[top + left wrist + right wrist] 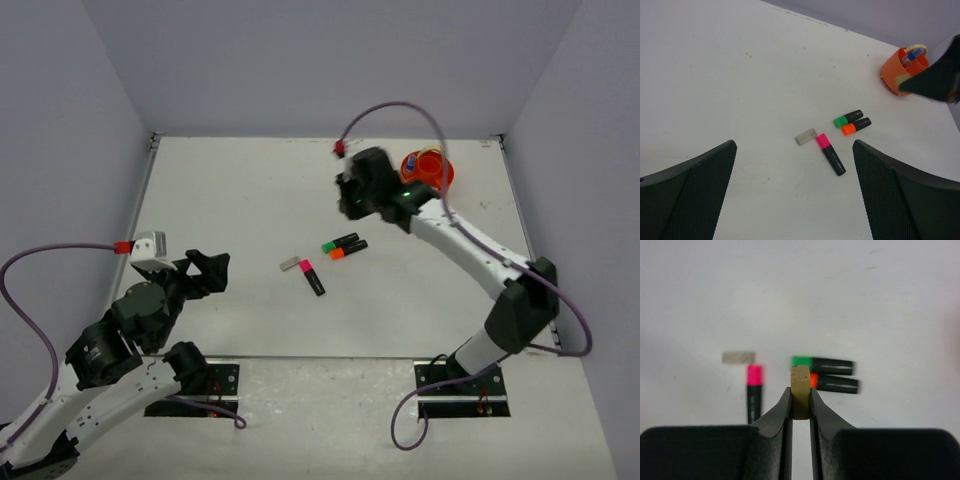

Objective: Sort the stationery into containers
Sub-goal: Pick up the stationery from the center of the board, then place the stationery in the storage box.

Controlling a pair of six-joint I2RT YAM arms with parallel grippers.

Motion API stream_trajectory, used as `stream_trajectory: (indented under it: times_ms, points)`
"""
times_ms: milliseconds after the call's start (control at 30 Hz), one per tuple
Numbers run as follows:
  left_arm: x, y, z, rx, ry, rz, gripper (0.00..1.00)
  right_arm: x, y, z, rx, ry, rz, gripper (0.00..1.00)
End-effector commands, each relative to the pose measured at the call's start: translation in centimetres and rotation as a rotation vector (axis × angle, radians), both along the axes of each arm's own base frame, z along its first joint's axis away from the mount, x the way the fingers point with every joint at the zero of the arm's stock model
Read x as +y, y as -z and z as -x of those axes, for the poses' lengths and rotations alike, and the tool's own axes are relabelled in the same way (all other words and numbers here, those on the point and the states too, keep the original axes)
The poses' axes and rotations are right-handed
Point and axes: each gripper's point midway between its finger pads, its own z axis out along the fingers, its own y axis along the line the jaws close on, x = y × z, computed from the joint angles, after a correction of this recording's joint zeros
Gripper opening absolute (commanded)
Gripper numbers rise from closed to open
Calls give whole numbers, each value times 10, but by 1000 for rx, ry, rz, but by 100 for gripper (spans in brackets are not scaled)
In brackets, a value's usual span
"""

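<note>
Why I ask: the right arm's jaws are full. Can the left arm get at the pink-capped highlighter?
Probably yes. The left arm, jaws open, faces the pink-capped highlighter across bare table; only a grey eraser lies beside its cap. The right jaws clamp a tan block.

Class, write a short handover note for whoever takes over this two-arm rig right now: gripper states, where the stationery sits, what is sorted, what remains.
Left gripper: open, empty, over the near-left of the table.
Right gripper: shut on a small tan eraser, raised above the table and not yet over the orange tub.
Mid-table: green-capped highlighter and orange-capped highlighter side by side; pink-capped highlighter with a pale eraser at its cap end.
Done: a blue-capped bottle stands in the tub at the far right; its other contents are unclear.
Left: drop the held eraser in, then sort three highlighters and the pale eraser.
</note>
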Motion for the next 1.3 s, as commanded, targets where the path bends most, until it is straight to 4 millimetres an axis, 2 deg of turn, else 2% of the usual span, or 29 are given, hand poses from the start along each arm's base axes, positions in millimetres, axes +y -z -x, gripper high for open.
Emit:
stream_trajectory:
  times_ms: [0, 33, 67, 133, 200, 300, 367, 433, 500, 600, 833, 967, 1133, 1267]
  points:
    - [-3, -7, -2, -40, 20, 5, 100, -163, -58, -65, -61, 559, -211, 0]
    - [-4, -6, -2, -40, 23, 4, 100, -190, -60, -71, -70, 639, -222, 0]
    - [-4, -6, -2, -40, 25, 3, 100, -225, -60, -77, -83, 742, -222, 0]
    - [-7, -6, -2, -39, 37, 0, 100, -272, -54, -90, -96, 880, -198, 0]
    - [-10, -5, -3, -40, 47, -9, 100, -308, -45, -105, -96, 983, -153, 0]
    - [-14, -3, -4, -32, 65, -25, 100, -325, -37, -126, -101, 1050, -103, 0]
    - [-16, -2, -5, -26, 70, -32, 100, -343, -43, -138, -128, 1085, -97, 0]
    - [-17, -1, -5, -22, 75, -37, 100, -356, -30, -155, -119, 1107, -56, 0]
    - [-18, -2, -5, -24, 79, -36, 100, -358, -32, -171, -127, 1077, -35, 1]
    - [-18, -4, -4, -37, 86, -28, 100, -356, -16, -185, -78, 1025, 4, 4]
    - [-21, -4, -5, -39, 98, -35, 100, -346, 16, -200, 12, 977, -3, 8]
    - [-21, -3, -5, -38, 101, -36, 100, -340, 18, -207, 18, 950, -33, 11]
    - [-22, -4, -5, -39, 102, -37, 100, -334, 21, -209, 35, 931, -56, 20]
    - [-23, -3, -5, -41, 110, -39, 100, -333, 24, -209, 48, 932, -58, 33]
